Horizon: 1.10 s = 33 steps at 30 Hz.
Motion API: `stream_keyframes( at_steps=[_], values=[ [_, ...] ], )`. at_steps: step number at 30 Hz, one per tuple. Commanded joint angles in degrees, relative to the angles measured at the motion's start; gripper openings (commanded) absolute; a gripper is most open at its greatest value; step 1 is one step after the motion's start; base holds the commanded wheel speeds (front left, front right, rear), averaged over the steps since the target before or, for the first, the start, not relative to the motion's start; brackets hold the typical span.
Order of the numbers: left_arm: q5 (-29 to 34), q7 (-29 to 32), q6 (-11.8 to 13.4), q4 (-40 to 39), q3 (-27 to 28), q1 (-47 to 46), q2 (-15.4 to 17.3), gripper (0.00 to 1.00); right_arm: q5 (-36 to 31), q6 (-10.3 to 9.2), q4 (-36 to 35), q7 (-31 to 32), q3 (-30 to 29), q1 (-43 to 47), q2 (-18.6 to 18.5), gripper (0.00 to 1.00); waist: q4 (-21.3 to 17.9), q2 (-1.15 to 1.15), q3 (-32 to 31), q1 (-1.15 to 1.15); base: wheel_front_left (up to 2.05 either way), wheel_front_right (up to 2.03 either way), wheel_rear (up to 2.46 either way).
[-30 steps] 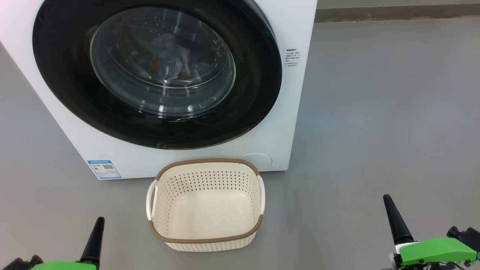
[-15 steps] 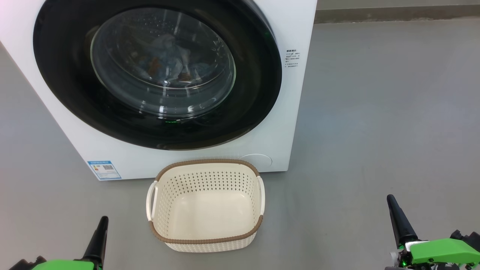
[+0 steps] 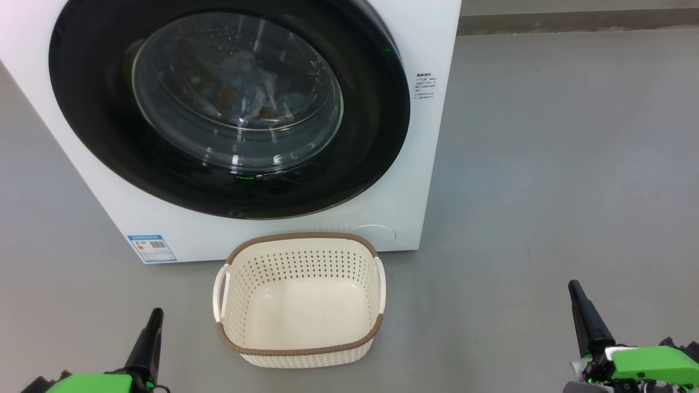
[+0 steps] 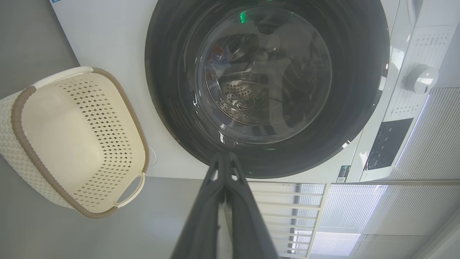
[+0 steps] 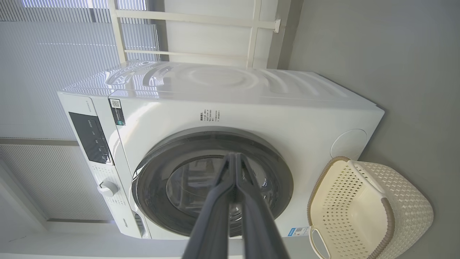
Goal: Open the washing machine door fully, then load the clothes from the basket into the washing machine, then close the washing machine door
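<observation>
The washing machine door (image 3: 104, 136) sits shut against the front of the white washing machine (image 3: 191, 232). The clothes (image 3: 240, 90) lie inside the drum, seen dimly through the glass window. The basket (image 3: 300, 236) stands on the grey floor (image 3: 546, 191) just in front of the machine, below the door, its bare cream bottom showing. The left tool (image 3: 157, 314) hangs low to the basket's left, fingers pressed together on nothing. The right tool (image 3: 573, 285) is well off to the basket's right, likewise closed and holding nothing.
</observation>
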Motion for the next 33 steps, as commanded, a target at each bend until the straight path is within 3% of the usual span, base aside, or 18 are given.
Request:
stream_keyframes(
  at_steps=[1,33],
  values=[
    [-1.1,0.5,-0.2,-0.9,2.3,-2.8,0.5,0.00,2.2,-0.06,-1.4,0.8,1.0,-2.9,-0.5,0.00,0.0,0.00,0.0,0.00,0.00,0.00,0.00],
    [-1.3,0.8,-0.2,-0.8,2.5,-2.8,0.3,0.00,2.1,-0.06,-1.3,1.4,0.3,-2.9,-0.1,0.00,0.0,0.00,0.0,0.00,0.00,0.00,0.00]
  ],
)
